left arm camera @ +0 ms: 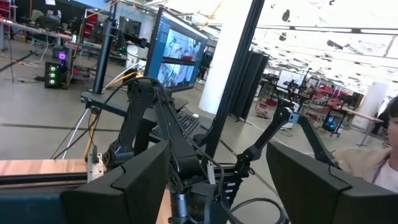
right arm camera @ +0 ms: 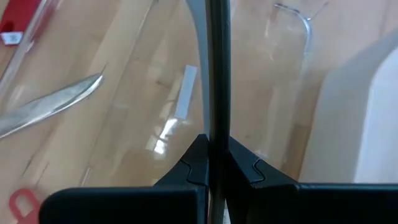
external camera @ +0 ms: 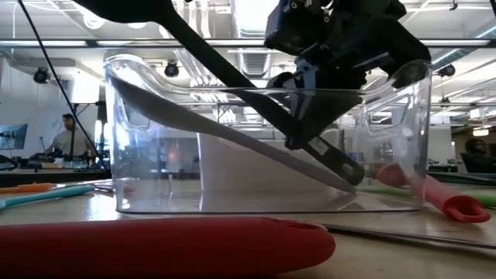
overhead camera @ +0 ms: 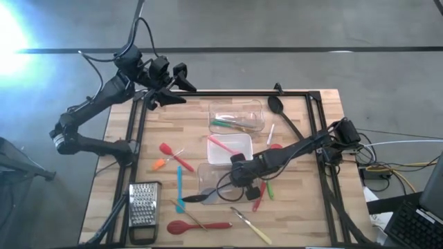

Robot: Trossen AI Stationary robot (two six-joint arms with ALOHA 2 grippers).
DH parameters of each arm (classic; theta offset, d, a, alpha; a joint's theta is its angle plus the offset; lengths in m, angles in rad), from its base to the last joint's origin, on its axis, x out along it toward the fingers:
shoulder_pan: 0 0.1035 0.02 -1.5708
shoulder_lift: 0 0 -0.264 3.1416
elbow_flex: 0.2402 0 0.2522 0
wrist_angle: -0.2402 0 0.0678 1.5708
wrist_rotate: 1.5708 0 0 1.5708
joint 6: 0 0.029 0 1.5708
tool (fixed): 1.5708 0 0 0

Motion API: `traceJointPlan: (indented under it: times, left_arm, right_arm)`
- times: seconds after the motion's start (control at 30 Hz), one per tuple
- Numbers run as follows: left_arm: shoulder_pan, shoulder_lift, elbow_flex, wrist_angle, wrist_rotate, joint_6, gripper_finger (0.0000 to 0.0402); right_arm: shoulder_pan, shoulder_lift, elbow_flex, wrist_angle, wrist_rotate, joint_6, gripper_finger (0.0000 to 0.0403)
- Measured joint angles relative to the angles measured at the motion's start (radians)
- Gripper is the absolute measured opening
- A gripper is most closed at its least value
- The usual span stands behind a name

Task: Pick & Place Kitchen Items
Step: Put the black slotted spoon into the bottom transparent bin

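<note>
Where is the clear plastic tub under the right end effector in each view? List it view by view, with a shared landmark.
High view: clear rectangular plastic tub, lowest of three, under the right end effector.
Low view: fills the middle.
Left wrist view: not in it.
Right wrist view: its clear wall, beyond the fingers.
Shared landmark: slim dark utensil handle clamped in that end effector.

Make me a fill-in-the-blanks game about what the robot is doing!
1. The right gripper has its jaws ___ on a thin dark utensil handle.
2. That utensil leans inside a clear ___.
3. The steel grater has a ___ handle.
4. The left gripper waits with jaws ___.

Missing words: shut, tub, black, open
</note>
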Motion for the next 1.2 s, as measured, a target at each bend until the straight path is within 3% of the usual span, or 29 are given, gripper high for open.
traceJointPlan:
  times: [0.77,1.2]
  left_arm:
    - [-0.001,0.000,0.000,0.000,-0.003,-0.014,0.0272]
    - [-0.001,0.000,0.000,0.000,-0.003,-0.015,0.0272]
  right_arm:
    - [-0.002,0.007,-0.015,-0.002,-0.022,0.046,0.0024]
    - [-0.002,0.003,-0.016,-0.004,-0.015,0.057,0.0092]
